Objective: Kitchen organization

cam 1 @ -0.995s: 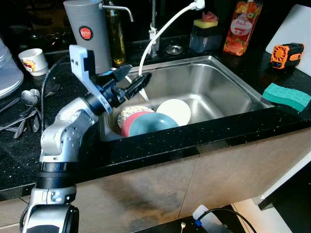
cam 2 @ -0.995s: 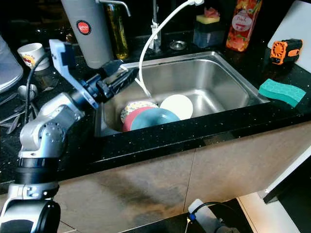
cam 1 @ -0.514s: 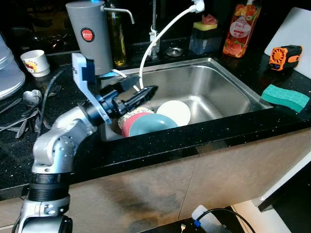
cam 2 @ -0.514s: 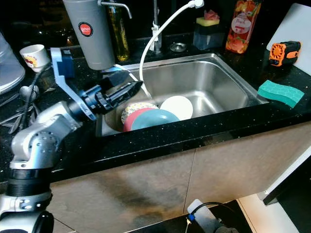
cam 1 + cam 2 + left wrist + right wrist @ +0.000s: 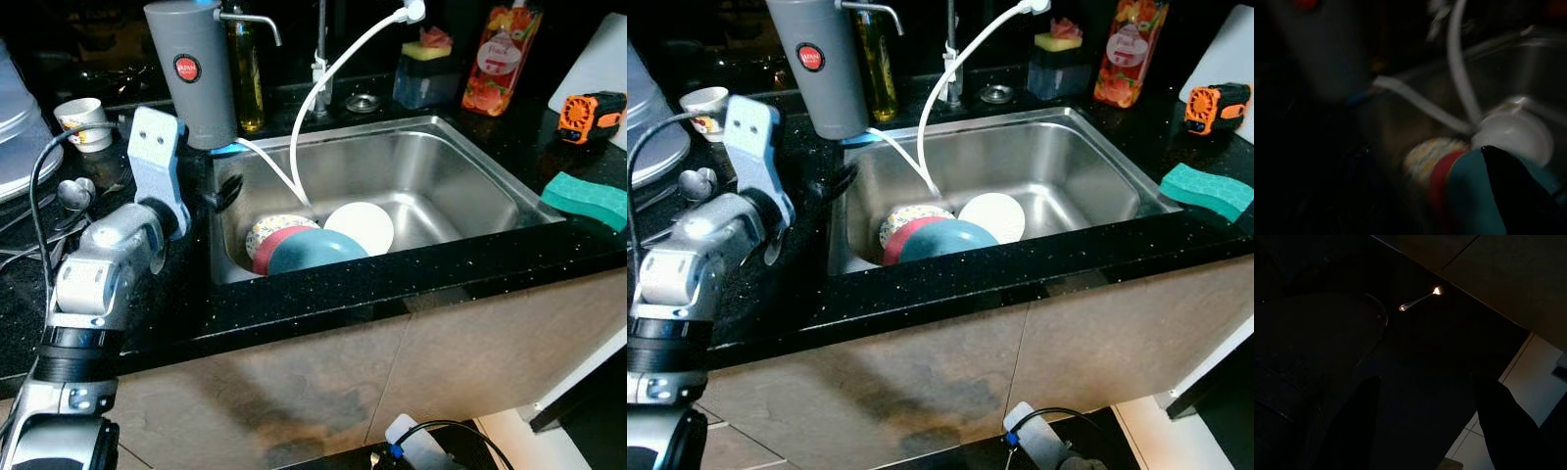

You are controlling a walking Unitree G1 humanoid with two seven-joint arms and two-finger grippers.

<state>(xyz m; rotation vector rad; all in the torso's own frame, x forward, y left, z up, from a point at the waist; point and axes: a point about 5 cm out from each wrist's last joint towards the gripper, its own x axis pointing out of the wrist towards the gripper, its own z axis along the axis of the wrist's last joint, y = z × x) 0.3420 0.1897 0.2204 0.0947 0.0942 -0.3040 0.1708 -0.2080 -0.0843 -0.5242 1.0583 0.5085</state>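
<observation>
The stainless steel sink [image 5: 421, 186] is viewed from above by both eye cameras; the stacked plates [image 5: 1459, 171] are seen close-up from the left wrist.

Four dishes are counted inside the stainless sink [image 5: 460, 186], overlapping at its left end: one patterned plate [image 5: 271, 229], one red plate [image 5: 269, 249], one teal plate [image 5: 318, 252] and one white plate [image 5: 362, 223]. Behind the sink, one grey dispenser [image 5: 194, 73], one bottle of yellow oil [image 5: 246, 70], one red bottle [image 5: 498, 59] and one sponge holder [image 5: 429, 69] are counted. One white hose [image 5: 338, 67] is seen arching over the sink. To the right of the sink, one green sponge [image 5: 594, 199] and one orange-and-black device [image 5: 593, 114] are counted. To its left, one paper cup [image 5: 83, 120] is seen; several pieces of cutlery [image 5: 69, 196] lie there, their number not countable.
</observation>
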